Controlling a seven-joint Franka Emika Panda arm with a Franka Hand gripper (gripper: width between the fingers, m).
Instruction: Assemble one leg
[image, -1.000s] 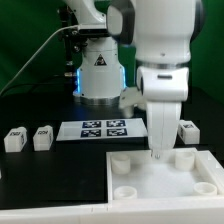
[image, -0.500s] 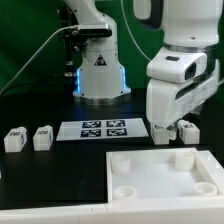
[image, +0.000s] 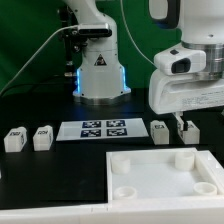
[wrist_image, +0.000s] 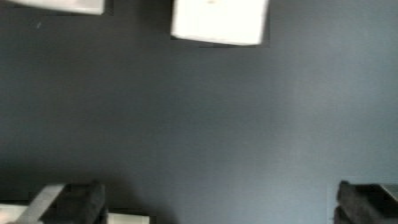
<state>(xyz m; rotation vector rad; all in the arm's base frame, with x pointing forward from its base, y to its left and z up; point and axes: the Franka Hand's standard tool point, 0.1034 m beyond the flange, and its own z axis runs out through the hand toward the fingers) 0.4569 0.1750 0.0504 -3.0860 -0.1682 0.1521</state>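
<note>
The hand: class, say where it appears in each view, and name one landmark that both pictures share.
Exterior view: the hand hangs low at the exterior view's right, close above a leg.
Wrist view: only its two dark fingers show, at the picture's edge and wide apart, so the hand is open.
Shared landmark: the black table.

Bright, even light in the exterior view; the white panel stands out clearly against the dark bench. A blue glow edges the robot base. The wrist view is dim and grainy, the end effector blurred.
</note>
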